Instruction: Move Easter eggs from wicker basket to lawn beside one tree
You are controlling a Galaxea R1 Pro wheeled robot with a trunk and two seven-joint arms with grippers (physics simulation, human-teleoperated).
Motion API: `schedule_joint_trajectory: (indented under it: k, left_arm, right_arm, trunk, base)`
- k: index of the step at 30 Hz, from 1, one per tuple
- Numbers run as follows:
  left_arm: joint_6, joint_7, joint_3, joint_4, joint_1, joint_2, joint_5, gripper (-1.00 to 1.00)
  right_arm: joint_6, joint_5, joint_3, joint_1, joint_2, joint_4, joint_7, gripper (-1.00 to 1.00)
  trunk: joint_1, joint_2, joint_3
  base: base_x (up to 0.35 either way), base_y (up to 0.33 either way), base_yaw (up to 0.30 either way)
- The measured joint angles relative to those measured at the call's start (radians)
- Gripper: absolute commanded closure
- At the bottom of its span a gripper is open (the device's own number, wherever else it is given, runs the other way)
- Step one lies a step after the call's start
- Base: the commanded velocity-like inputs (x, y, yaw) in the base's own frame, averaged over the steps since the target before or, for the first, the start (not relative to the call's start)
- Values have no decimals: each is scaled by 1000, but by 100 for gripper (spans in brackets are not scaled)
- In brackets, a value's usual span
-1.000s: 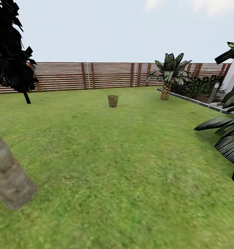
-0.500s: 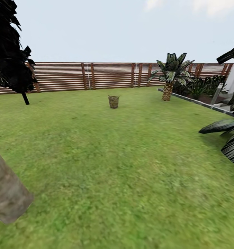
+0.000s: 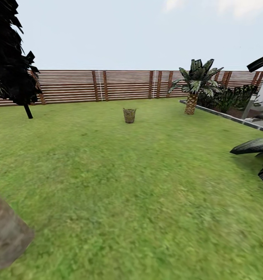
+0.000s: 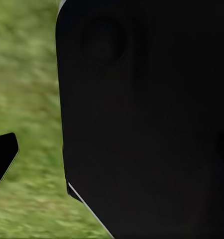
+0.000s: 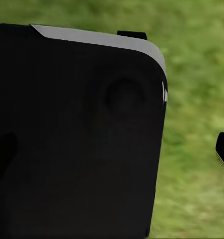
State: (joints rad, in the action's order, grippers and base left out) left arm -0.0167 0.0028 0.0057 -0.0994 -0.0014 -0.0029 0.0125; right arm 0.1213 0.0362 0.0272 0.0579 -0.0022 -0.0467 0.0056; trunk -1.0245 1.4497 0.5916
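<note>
Wicker basket (image 3: 129, 115) slightly nearer than before, pale trunk (image 3: 7, 235) sliding off-frame

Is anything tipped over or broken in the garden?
Nothing stands out. The basket stands upright on the lawn, far off near the fence. Its eggs are too small to see from here.

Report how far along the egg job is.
Nothing looks done yet: the wicker basket stands far off on the lawn, too small to show any eggs. In hand is the approach across the grass. Left: reach the basket, lift out the eggs, set them beside one tree, perhaps the trunk nearby.
</note>
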Motion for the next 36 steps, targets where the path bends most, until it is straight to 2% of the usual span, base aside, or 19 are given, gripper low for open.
schedule_joint_trajectory:
  k: [36]
  left_arm:
    - [0, 0, 0, 0, 0, 0, 0, -100]
  right_arm:
    - [0, 0, 0, 0, -1, 0, 0, -100]
  trunk:
    - [0, 0, 0]
  base:
    - [307, 89, 11]
